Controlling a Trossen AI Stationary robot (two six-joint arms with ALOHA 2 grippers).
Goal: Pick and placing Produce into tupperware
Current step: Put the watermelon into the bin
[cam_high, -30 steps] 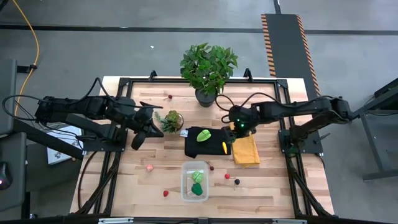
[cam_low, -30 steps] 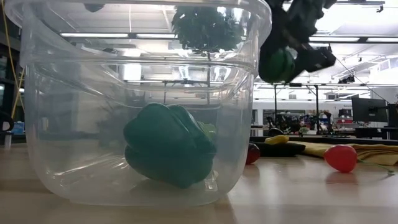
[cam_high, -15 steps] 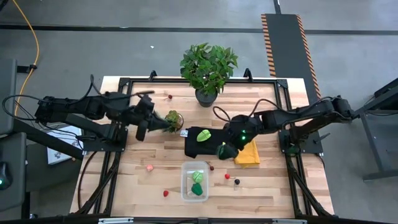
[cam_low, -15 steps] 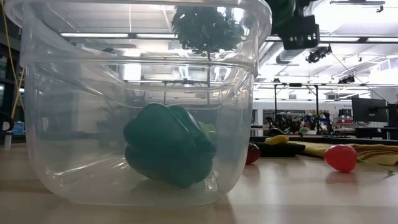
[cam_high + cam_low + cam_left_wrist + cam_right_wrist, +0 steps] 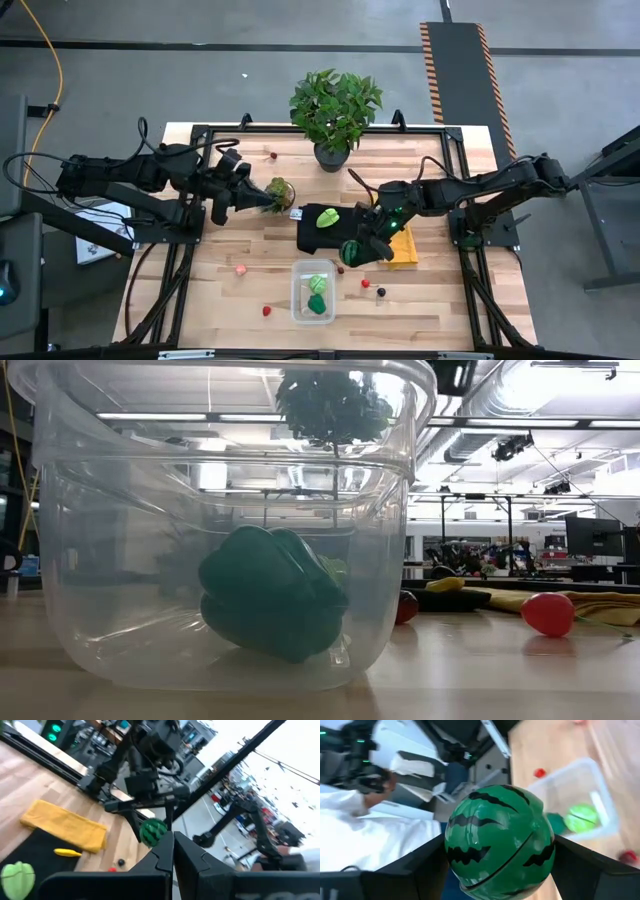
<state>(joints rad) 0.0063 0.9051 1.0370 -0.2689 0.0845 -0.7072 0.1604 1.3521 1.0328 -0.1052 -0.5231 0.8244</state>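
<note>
Green striped watermelon (image 5: 499, 839) sits clamped between my right fingers (image 5: 356, 249), just beside the clear tupperware (image 5: 298, 301); released short of the rim, it would roll across the table (image 5: 205, 280).

Robotics lab: framed workbench (image 5: 250, 265), floor tape (image 5: 433, 45).

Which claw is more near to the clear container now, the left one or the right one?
The right claw, shut on a toy watermelon, hangs just beside the clear container. The left claw sits farther away, by the small succulent.
</note>
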